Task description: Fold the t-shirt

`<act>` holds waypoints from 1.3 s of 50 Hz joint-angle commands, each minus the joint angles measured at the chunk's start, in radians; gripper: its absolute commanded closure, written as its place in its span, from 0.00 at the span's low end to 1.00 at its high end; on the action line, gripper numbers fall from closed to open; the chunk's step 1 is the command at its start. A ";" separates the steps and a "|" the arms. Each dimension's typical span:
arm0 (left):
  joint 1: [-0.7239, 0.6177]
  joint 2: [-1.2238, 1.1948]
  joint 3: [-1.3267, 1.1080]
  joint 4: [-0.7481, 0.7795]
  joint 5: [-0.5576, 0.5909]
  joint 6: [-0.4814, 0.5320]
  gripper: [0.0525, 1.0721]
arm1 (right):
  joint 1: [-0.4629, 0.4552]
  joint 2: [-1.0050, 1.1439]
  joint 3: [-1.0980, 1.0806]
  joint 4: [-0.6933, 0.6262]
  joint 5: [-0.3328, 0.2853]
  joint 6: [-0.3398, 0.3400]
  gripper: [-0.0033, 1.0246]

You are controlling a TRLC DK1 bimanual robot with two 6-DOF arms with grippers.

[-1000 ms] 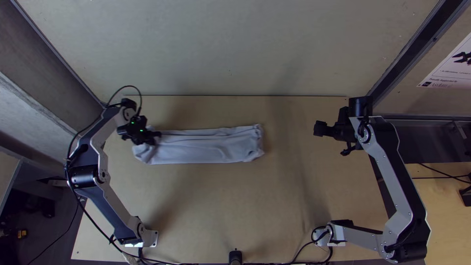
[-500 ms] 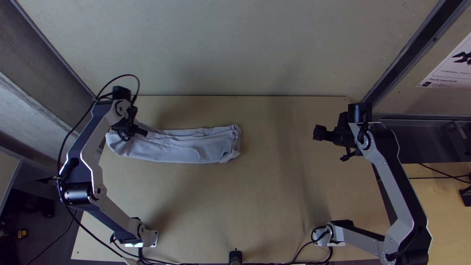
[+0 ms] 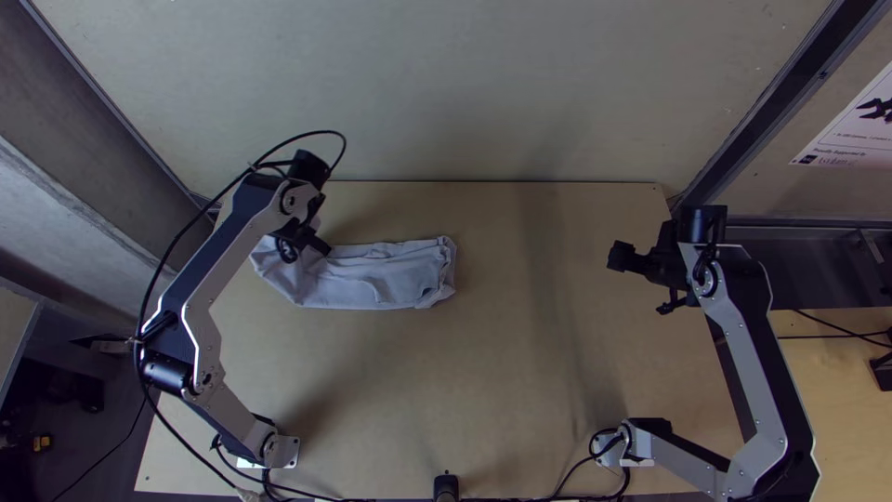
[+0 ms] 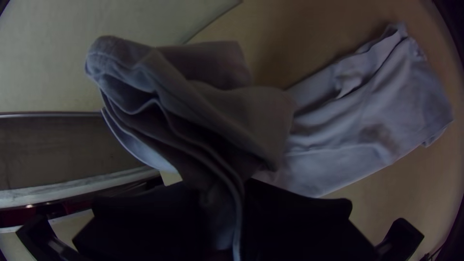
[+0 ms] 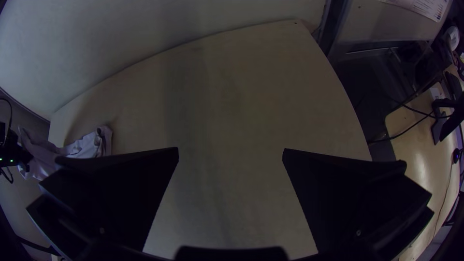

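L arm (image 3: 219, 256): silver-grey side plates, dk blue-grey faces, blk cylindrical elbow joint (image 3: 167, 372), blk cable (image 3: 321, 132) looped alongside, tiny green LEDs (image 5: 11, 161). R arm (image 3: 741, 344): silver-grey plates w/ small screws, blk outer edge, blk joints. R tool (image 3: 619, 258): blk, wide flat fingers (image 5: 355, 198), round screw heads (image 5: 358, 233).

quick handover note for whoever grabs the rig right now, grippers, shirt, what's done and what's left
Left gripper: closed on the left end of the t-shirt as the top view shows it, holding it raised, layers hanging from the fingers.
Right gripper: open and empty, over the right side of the table.
Shirt: its other end lies on the table left of the middle, somewhat wrinkled.
Done: folded lengthwise into a narrow, layered strip.
Left: probably bring the held end over onto the lying end, let go, then smooth it.
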 commanded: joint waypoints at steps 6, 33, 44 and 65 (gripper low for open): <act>-0.113 0.136 0.182 -0.135 -0.017 -0.127 0.98 | -0.033 -0.039 -0.032 0.009 0.005 -0.018 0.04; -0.307 0.401 0.449 -0.171 0.186 -0.280 0.97 | -0.070 -0.125 -0.133 0.009 0.004 -0.043 0.04; -0.322 0.473 0.532 -0.148 0.543 -0.358 0.04 | -0.030 -0.140 -0.195 0.040 0.004 -0.021 0.04; -0.236 0.507 0.595 0.027 1.054 -0.662 0.04 | 0.065 -0.154 -0.261 0.115 0.004 0.003 0.04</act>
